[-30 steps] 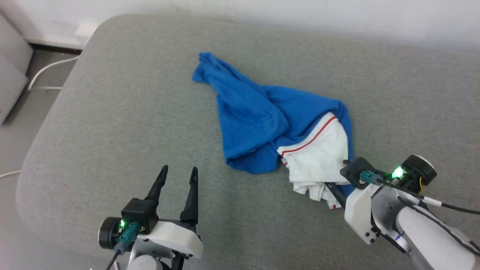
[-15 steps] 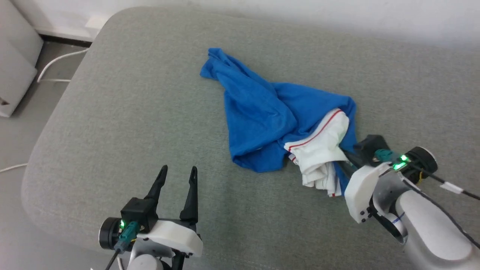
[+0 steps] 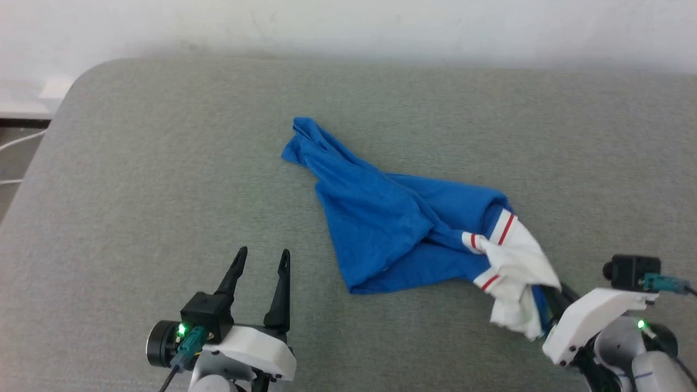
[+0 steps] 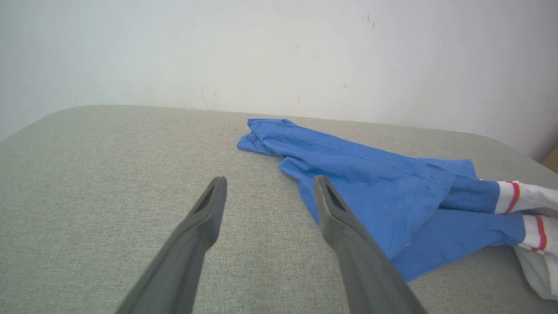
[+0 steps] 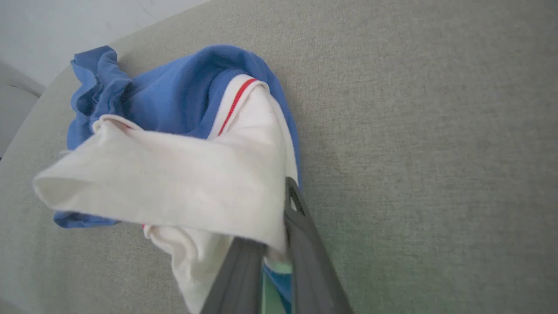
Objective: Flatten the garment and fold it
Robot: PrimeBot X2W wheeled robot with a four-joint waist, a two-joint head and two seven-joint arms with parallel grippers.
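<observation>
Since a second ago the right gripper (image 5: 285, 209) has clamped its jaws on the white sleeve (image 3: 517, 261) of the blue jersey T-shirt (image 3: 381, 228), crumpled on the grey upholstered cushion (image 3: 163, 190), and drawn it nearer. Flattening is just starting; next the left gripper (image 3: 263, 255), jaws spread, should probably take an opposite edge. A white wall (image 3: 348, 27) stands behind.

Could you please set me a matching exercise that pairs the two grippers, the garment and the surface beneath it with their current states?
Things:
1. left gripper
2. right gripper
3. garment
4. grey upholstered surface

States:
A. crumpled, not yet flattened
B. fingers shut on the white sleeve
C. lies under the garment
D. fingers open, holding nothing

Pairs: 1-D, 2-B, 3-A, 4-C.
</observation>
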